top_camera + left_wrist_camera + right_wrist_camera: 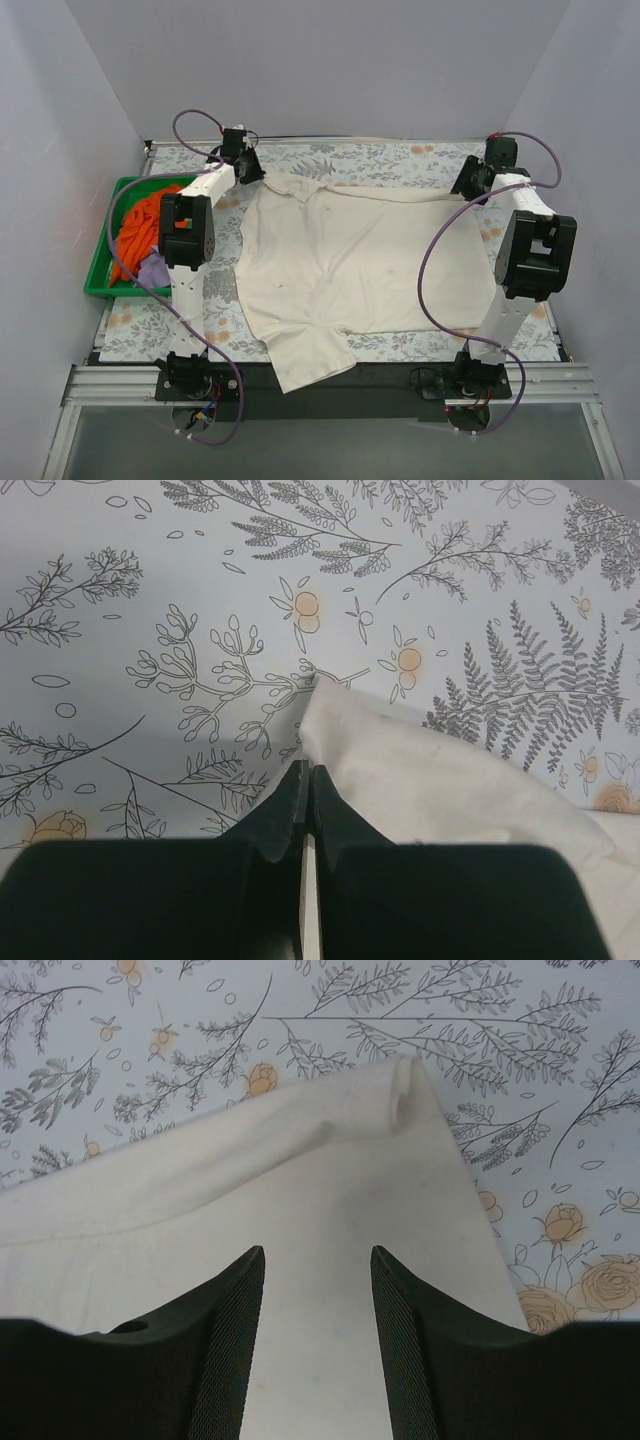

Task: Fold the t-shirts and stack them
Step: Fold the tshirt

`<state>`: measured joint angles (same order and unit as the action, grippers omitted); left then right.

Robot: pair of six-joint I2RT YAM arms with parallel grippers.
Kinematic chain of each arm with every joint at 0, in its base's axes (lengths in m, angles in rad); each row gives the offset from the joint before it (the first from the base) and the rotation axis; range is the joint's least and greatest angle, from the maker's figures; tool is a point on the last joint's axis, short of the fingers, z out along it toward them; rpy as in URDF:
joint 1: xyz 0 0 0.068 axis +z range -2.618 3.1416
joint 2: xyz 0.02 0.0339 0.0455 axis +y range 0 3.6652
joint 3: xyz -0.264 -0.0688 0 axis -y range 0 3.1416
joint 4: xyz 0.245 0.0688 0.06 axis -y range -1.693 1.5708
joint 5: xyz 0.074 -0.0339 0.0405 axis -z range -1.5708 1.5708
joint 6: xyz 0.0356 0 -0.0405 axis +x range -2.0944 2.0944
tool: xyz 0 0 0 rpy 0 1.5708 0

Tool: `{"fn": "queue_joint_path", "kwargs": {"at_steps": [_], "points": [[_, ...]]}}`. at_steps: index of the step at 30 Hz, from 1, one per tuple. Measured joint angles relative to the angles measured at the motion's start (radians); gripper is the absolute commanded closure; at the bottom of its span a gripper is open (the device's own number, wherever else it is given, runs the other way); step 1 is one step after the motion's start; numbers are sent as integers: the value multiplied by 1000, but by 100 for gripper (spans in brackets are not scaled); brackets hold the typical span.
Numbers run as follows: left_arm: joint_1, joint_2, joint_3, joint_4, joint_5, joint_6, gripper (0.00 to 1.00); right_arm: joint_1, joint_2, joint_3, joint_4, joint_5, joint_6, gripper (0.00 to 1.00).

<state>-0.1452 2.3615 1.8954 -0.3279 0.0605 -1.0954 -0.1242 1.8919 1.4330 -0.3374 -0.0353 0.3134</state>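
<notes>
Cream t-shirt lies spread flat on the floral tablecloth, one sleeve hanging over the near edge. The left gripper is at its far-left corner, jaws closed and apparently pinching the cloth edge. The right gripper hovers over the far-right corner, jaws apart. The orange t-shirt and lavender t-shirt sit bunched in the green tray.

Plain pale grey walls on three sides. Table under flower-and-leaf cover, grey with orange blooms. Silver metal rail along near edge. Soft, even light.
</notes>
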Motion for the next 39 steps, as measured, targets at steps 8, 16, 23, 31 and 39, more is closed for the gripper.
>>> {"fn": "queue_joint_path", "kwargs": {"at_steps": [8,16,23,31,39], "points": [[0,-52,-5,-2,23,-1,100,-46,109,84,29,-11,28,49],[0,-67,-5,-9,49,-10,100,-82,167,95,85,-93,1,49],[0,-71,-5,-10,73,-35,100,-89,185,95,143,-173,-66,49],[0,-93,-4,-18,84,-45,100,-88,230,95,184,-228,-116,49],[0,-97,-4,-31,84,-46,100,-90,263,95,192,-291,-138,61]]}}
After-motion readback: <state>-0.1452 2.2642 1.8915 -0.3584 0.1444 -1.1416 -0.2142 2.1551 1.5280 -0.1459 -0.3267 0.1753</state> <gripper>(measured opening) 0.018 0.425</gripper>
